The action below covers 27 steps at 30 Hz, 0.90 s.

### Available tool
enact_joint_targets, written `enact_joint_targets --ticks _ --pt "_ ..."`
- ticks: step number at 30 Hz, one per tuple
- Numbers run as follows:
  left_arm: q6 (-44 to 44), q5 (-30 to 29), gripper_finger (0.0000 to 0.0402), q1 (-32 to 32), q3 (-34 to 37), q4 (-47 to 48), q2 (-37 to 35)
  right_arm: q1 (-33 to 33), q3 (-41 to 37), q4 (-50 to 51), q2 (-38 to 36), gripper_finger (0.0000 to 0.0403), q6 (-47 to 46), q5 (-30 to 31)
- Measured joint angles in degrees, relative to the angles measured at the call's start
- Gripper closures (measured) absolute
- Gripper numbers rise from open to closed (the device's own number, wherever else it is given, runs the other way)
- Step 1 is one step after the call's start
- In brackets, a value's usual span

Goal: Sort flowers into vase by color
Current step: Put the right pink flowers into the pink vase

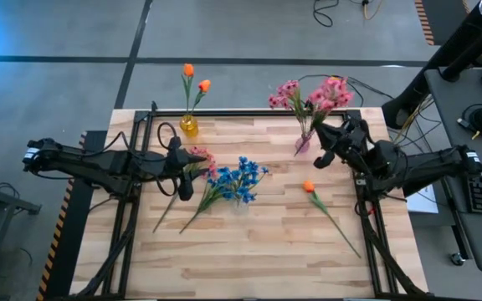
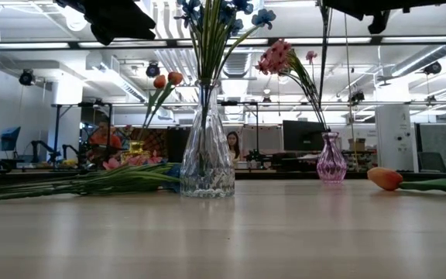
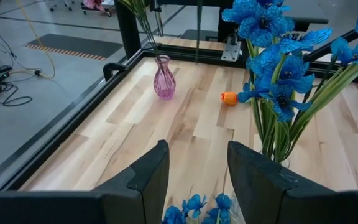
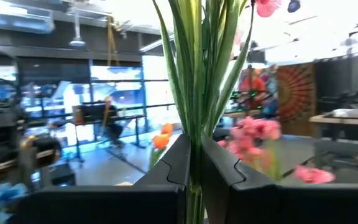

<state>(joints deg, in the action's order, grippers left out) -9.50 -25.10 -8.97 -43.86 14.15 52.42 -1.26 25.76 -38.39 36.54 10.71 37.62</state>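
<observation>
The left gripper (image 1: 186,186) hovers over the table (image 1: 258,251) left of its middle, its fingers (image 3: 146,177) spread with nothing between them, above loose pink and blue flowers. A yellow vase (image 1: 189,125) at the far edge, toward the left corner, holds two orange buds (image 1: 196,79). Near the table's middle, a clear vase (image 2: 207,159) holds blue flowers (image 1: 241,180), with more blue and pink stems (image 1: 199,157) lying beside it. A single orange flower (image 1: 310,188) lies flat right of centre. The pink vase (image 1: 303,144) stands toward the far right corner, holding pink flowers (image 1: 308,96). The right gripper (image 1: 323,149) is just beside it, fingers (image 4: 173,165) pressed together on a bunch of green stalks (image 4: 197,74).
</observation>
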Motion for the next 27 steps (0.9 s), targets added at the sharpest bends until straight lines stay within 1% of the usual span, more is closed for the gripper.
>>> enact_joint_targets --ticks 6,11,16,20,27 --pt "0.02 0.0 0.0255 0.0 0.0 0.0 0.0 0.05 0.02 0.01 -0.99 0.0385 5.62 6.9" --pt "0.02 0.0 0.0255 0.0 0.0 0.0 0.0 1.53 0.09 -0.02 -0.41 0.0385 7.97 10.56" --pt "0.02 0.0 0.0255 0.0 0.0 0.0 0.0 4.58 0.09 -0.09 -0.42 0.0385 7.17 10.9" --pt "0.02 0.0 0.0255 0.0 0.0 0.0 0.0 7.35 0.09 -0.11 -0.23 0.0385 4.71 10.39" --pt "0.02 0.0 0.0255 0.0 0.0 -0.02 0.0 11.46 0.09 -0.1 1.63 0.0385 2.27 10.19"
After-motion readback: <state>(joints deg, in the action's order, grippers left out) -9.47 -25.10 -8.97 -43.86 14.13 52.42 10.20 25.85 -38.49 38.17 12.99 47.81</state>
